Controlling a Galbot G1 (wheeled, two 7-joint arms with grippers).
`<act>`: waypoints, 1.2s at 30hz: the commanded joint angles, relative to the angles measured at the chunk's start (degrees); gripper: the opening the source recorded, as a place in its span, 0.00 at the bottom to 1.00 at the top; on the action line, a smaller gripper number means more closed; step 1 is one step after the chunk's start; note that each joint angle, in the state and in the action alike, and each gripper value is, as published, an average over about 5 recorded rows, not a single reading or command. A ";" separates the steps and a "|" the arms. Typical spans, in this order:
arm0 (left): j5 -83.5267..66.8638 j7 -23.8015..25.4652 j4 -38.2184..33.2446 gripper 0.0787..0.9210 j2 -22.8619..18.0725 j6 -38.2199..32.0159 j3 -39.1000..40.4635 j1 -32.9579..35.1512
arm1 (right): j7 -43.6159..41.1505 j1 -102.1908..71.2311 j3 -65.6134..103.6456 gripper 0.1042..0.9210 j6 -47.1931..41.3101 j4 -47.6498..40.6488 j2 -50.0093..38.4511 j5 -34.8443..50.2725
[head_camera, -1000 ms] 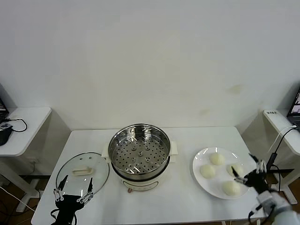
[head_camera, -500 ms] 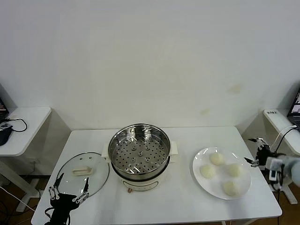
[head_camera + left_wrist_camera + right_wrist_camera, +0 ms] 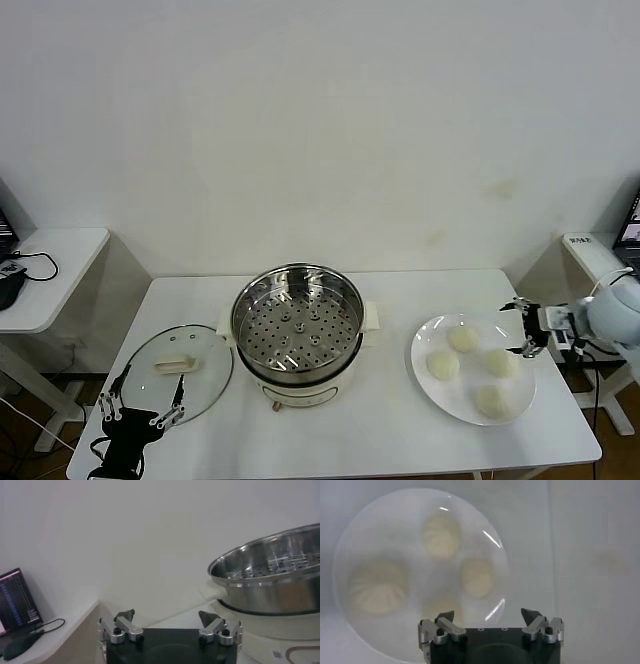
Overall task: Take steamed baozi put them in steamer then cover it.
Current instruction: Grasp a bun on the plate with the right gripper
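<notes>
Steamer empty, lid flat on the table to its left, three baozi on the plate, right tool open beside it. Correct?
Not quite: the plate holds four baozi, not three, as the head view shows. The rest stands: the steamer is empty, the lid lies flat on the table to its left, and the right tool is open beside the plate.

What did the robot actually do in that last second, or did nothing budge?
The right gripper moved down from the table's near edge to the far right rim of the plate, open. The left gripper rose slightly. Four baozi, steamer and cover stayed put.
</notes>
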 commanded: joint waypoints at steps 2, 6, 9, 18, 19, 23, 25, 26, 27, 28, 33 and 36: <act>0.16 0.20 0.50 0.88 0.17 0.11 -0.47 -0.35 | -4.46 18.44 -22.21 0.88 -0.22 -9.18 5.94 0.97; 0.16 0.40 0.69 0.88 0.31 0.24 -0.64 -0.84 | -3.60 19.61 -24.20 0.88 -0.52 -11.70 9.20 0.12; 0.17 0.58 0.78 0.88 0.30 0.33 -0.78 -1.06 | -3.31 19.88 -24.62 0.88 -0.62 -13.50 11.76 -0.41; 0.15 0.69 1.37 0.88 0.22 0.33 -1.20 -1.28 | -2.76 19.35 -25.14 0.88 -1.15 -17.04 15.82 -3.06; 0.14 0.68 1.45 0.88 0.21 0.31 -1.23 -1.31 | -2.62 19.34 -25.12 0.88 -1.16 -17.41 16.05 -3.36; 0.12 0.69 1.76 0.88 0.21 0.24 -1.39 -1.45 | -1.97 19.23 -24.88 0.88 -1.48 -18.77 16.89 -4.47; 0.11 0.70 1.83 0.88 0.22 0.23 -1.47 -1.45 | -1.76 19.08 -24.68 0.88 -1.69 -19.27 17.18 -4.93; 0.11 0.71 1.84 0.88 0.23 0.23 -1.51 -1.43 | -1.71 18.99 -24.62 0.87 -1.77 -19.44 17.27 -5.10; 0.11 0.71 1.85 0.88 0.26 0.23 -1.56 -1.41 | -1.66 18.89 -24.56 0.87 -1.83 -19.65 17.38 -5.25; 0.10 0.73 1.85 0.88 0.29 0.23 -1.63 -1.41 | -1.59 18.79 -24.51 0.87 -1.85 -19.86 17.51 -5.39; 0.05 0.76 1.83 0.88 0.41 0.24 -1.93 -1.36 | -1.21 18.47 -23.93 0.84 -1.89 -21.07 18.43 -6.29; 0.07 0.79 1.78 0.88 0.40 0.23 -1.93 -1.26 | -1.12 18.51 -23.72 0.81 -2.00 -21.57 18.83 -6.66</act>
